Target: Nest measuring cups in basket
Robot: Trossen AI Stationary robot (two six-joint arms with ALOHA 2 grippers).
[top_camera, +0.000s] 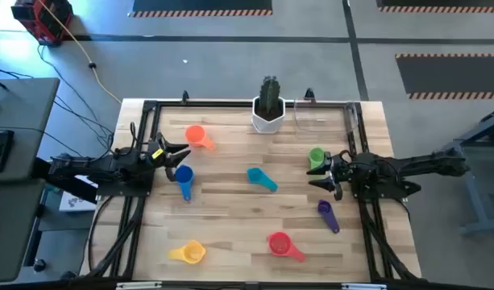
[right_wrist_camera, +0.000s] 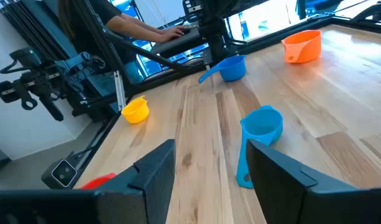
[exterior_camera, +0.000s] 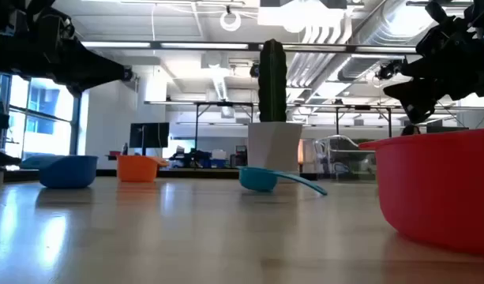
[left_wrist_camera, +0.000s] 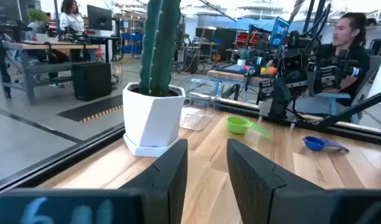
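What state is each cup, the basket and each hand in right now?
Orange cup: loose on table.
Blue cup: loose.
Teal cup: loose.
Green cup: loose.
Purple cup: loose.
Red cup: loose.
Yellow cup: loose.
Basket: empty.
Left hand: open, empty.
Right hand: open, empty.

From overhead we look down at a slant on the whole table (top_camera: 230, 217). The low camera sits at tabletop height, close behind the red cup (exterior_camera: 439, 189), facing the cactus pot (exterior_camera: 275, 146). The left wrist camera faces that pot (left_wrist_camera: 154, 118) closely; the right wrist camera looks across the table at the teal cup (right_wrist_camera: 261, 127).
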